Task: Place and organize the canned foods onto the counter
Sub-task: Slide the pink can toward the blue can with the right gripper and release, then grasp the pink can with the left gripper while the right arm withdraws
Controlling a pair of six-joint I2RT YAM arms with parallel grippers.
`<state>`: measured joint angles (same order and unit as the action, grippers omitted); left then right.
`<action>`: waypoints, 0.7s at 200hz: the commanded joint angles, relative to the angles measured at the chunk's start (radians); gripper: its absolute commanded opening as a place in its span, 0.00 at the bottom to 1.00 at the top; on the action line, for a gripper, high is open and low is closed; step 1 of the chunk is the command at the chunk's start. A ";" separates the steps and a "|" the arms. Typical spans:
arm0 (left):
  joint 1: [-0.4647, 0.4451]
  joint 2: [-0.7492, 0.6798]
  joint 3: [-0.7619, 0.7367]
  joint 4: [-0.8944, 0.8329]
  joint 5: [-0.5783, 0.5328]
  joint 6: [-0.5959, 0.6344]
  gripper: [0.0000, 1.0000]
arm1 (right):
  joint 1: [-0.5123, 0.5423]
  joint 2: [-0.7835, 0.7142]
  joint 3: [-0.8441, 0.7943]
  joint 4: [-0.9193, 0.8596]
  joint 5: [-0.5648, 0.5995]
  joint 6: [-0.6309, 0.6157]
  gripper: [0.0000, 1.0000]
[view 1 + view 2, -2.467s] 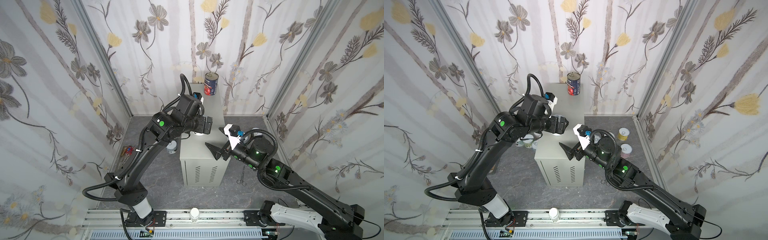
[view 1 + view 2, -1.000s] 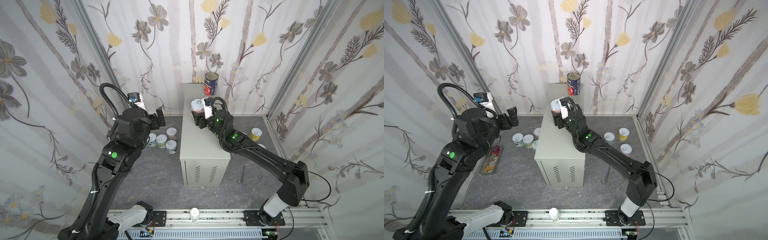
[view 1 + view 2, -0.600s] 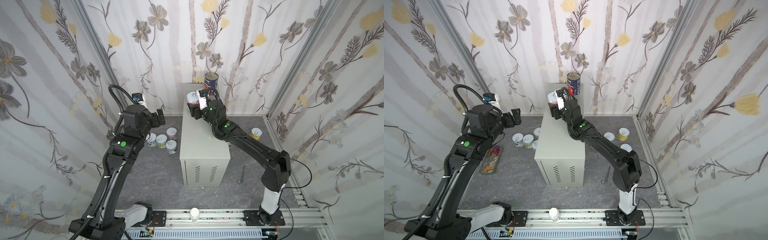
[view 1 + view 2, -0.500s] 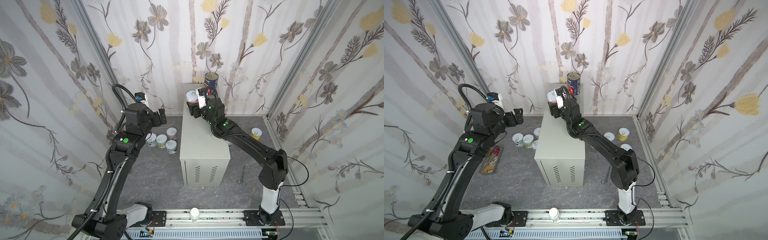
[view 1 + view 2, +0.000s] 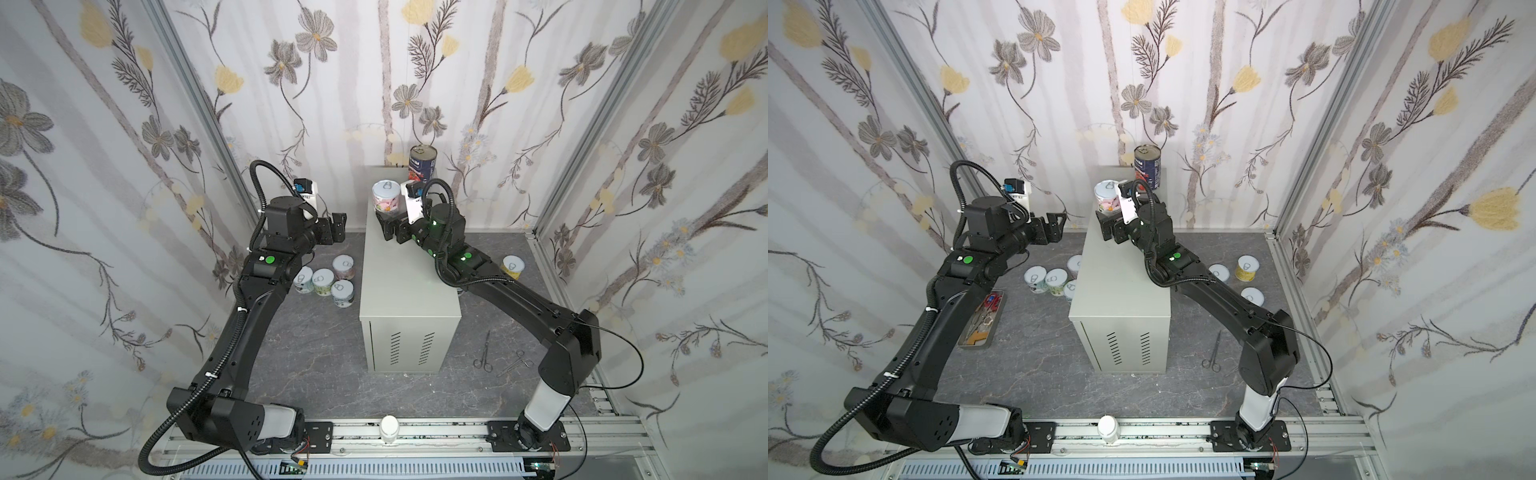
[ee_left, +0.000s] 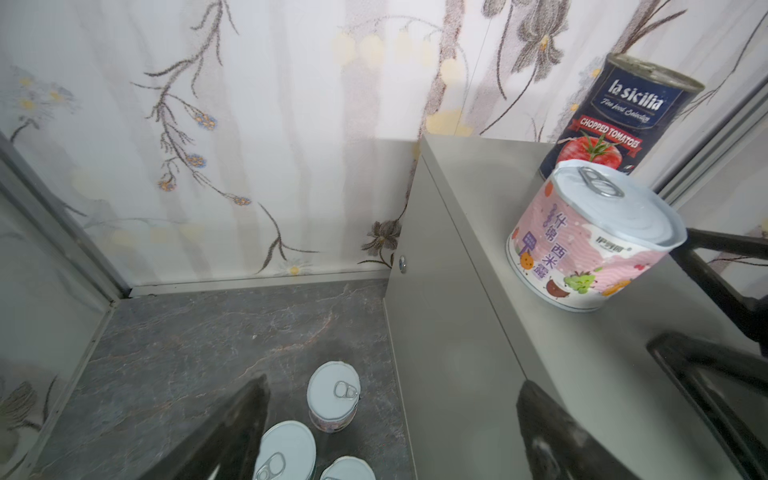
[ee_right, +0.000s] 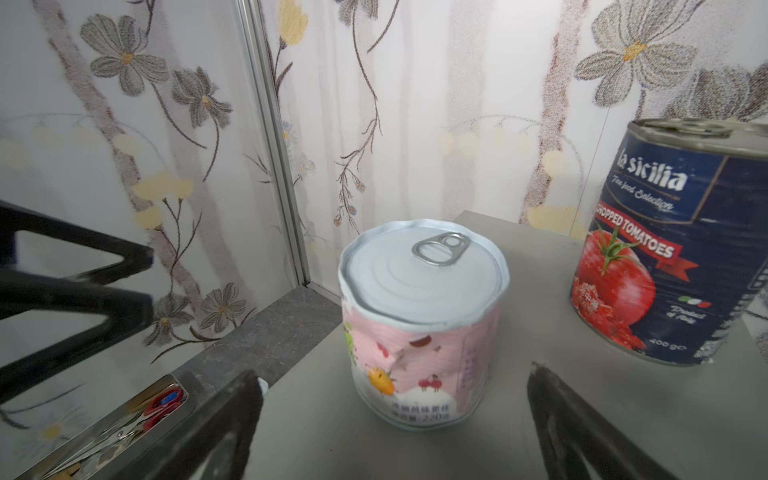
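The counter stands mid-floor. At its far end are a tall blue-red can and a short pink can, both upright. My right gripper is open just in front of the pink can, its fingers apart from the can's sides. My left gripper hangs open left of the counter, above several floor cans. More canned foods sit on the floor right of the counter.
Scissors and forceps lie on the dark floor at the right front of the counter. A metal tray of tools sits by the left wall. A white bottle stands on the front rail.
My right gripper set the pink can down beside the tall can and opened off it. My left gripper swung left, out past the counter's left side.
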<state>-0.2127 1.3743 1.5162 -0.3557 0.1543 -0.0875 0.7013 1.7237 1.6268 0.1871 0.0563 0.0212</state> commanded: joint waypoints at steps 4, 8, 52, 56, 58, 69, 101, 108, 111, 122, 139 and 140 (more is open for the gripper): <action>-0.002 0.026 -0.008 0.098 0.149 0.004 0.87 | 0.004 -0.099 -0.077 -0.008 0.011 -0.015 1.00; -0.003 0.028 -0.012 0.104 0.170 0.005 0.87 | 0.005 -0.119 -0.097 -0.007 0.021 -0.019 1.00; -0.061 0.060 -0.008 0.079 0.232 0.110 0.89 | -0.046 -0.374 -0.292 -0.014 0.159 -0.057 1.00; -0.067 0.061 -0.008 0.081 0.231 0.116 0.89 | -0.059 -0.389 -0.304 -0.016 0.161 -0.056 1.00; -0.071 0.061 -0.008 0.082 0.229 0.118 0.90 | -0.067 -0.400 -0.312 -0.019 0.163 -0.055 1.00; -0.089 0.059 -0.009 0.093 0.206 0.127 0.90 | -0.095 -0.431 -0.340 -0.018 0.171 -0.050 1.00; -0.124 0.085 -0.006 0.155 0.160 0.131 0.88 | -0.183 -0.480 -0.414 -0.007 0.173 -0.028 1.00; -0.131 0.095 -0.001 0.170 0.146 0.132 0.88 | -0.198 -0.484 -0.428 -0.003 0.169 -0.022 1.00; -0.133 0.099 0.002 0.175 0.137 0.131 0.87 | -0.205 -0.485 -0.433 -0.002 0.168 -0.020 1.00; -0.140 0.123 0.021 0.183 0.103 0.131 0.85 | -0.223 -0.493 -0.453 0.009 0.157 -0.009 1.00; -0.143 0.159 0.050 0.199 0.080 0.127 0.83 | -0.246 -0.498 -0.481 0.034 0.141 0.001 1.00; -0.143 0.161 0.052 0.200 0.080 0.127 0.83 | -0.247 -0.498 -0.482 0.035 0.139 0.000 1.00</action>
<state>-0.3508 1.4979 1.5299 -0.2359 0.2913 0.0265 0.4786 1.2385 1.1740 0.1638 0.2150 -0.0029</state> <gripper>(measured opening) 0.838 0.996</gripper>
